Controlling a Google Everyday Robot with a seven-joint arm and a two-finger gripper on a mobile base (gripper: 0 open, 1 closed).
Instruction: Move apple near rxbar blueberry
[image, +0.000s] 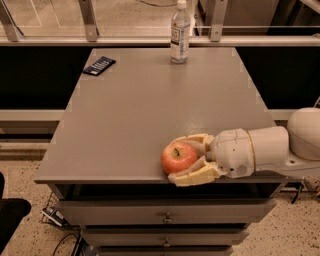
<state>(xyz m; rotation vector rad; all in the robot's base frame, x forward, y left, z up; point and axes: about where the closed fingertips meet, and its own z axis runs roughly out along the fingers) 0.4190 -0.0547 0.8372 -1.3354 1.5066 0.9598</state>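
Note:
The red-orange apple sits on the grey table near its front edge, right of the middle. My gripper reaches in from the right, and its two cream fingers are closed against the apple's far and near sides. The dark navy rxbar blueberry lies flat at the table's far left corner, well away from the apple.
A tall clear plastic bottle stands at the table's far edge, right of centre. A railing with posts runs behind the table. Drawers sit below the table's front edge. My white arm extends off to the right.

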